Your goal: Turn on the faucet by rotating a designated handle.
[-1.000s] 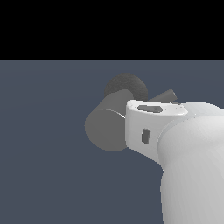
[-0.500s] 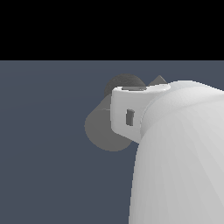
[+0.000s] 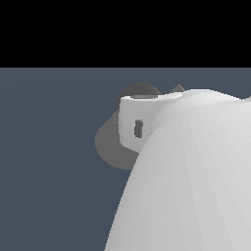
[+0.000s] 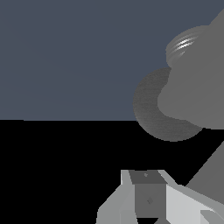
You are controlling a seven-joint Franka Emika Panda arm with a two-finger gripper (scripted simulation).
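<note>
Faucet (image 3: 109, 147): grey cylinder, flat round end showing at the exterior view's left — the rest sits behind the arm.
Base (image 4: 151, 111): darker rough disc, close ahead in the wrist view.
Arm (image 3: 196, 181): big white bulk at the exterior view's right, crowding in, apparently to reach the side rod.
Handle: only its grey tip shows, just above the arm in the exterior view.
Hand (image 4: 148, 197): only one grey finger visible — opening cannot be told; nothing visibly held.
</note>
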